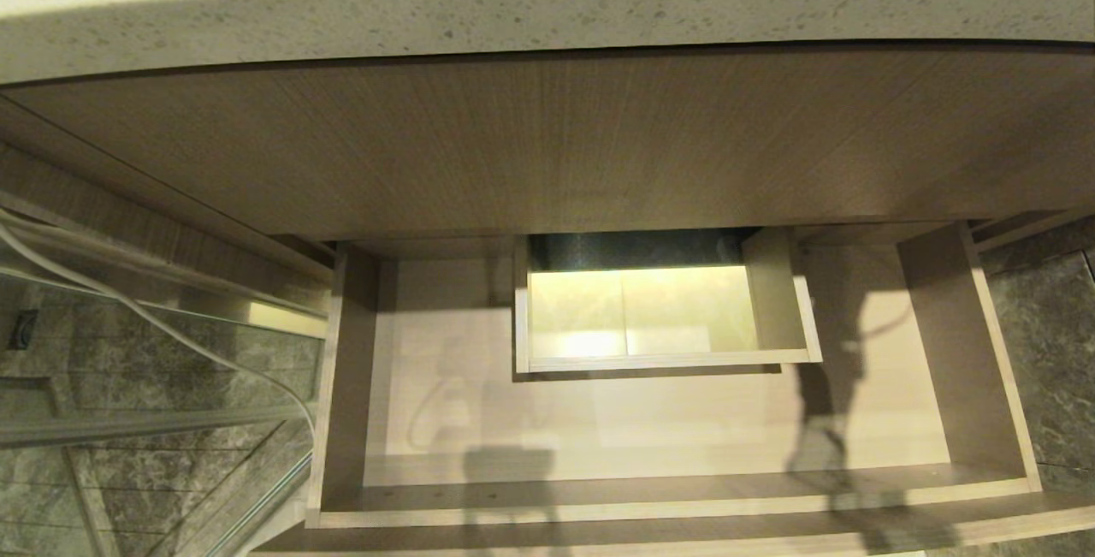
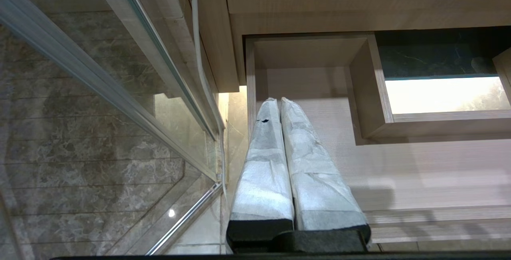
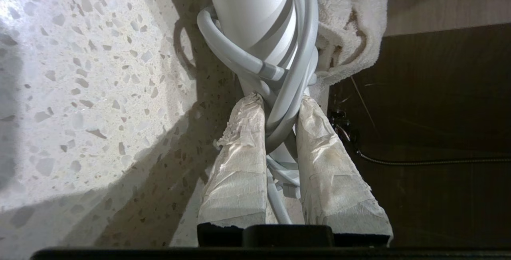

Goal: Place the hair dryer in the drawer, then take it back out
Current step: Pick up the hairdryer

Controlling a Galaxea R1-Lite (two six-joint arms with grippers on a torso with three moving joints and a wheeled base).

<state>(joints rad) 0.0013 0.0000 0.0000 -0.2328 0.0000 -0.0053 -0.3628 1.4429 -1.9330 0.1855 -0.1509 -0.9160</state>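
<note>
My right pincer (image 3: 279, 132), tape-wrapped fingers (image 3: 239, 164), pinching small white cylindrical hair dryer (image 3: 251, 8) over wound white cord (image 3: 287, 92), centre of right wrist frame. Dryer lies on speckled pale stone desk (image 3: 88, 72); cream terry towel (image 3: 347, 32) touching it at upper right. Wide shallow light-brown wood-grain drawer (image 1: 599, 488) pulled open, lower centre of head frame, boxed cutout (image 1: 659, 317) mid-back. My left pincer (image 2: 281, 104) pressed together, hanging above drawer's near corner, lower centre of left wrist frame.

The hair dryer (image 3: 255, 16) barrel runs off the right wrist view's edge
</note>
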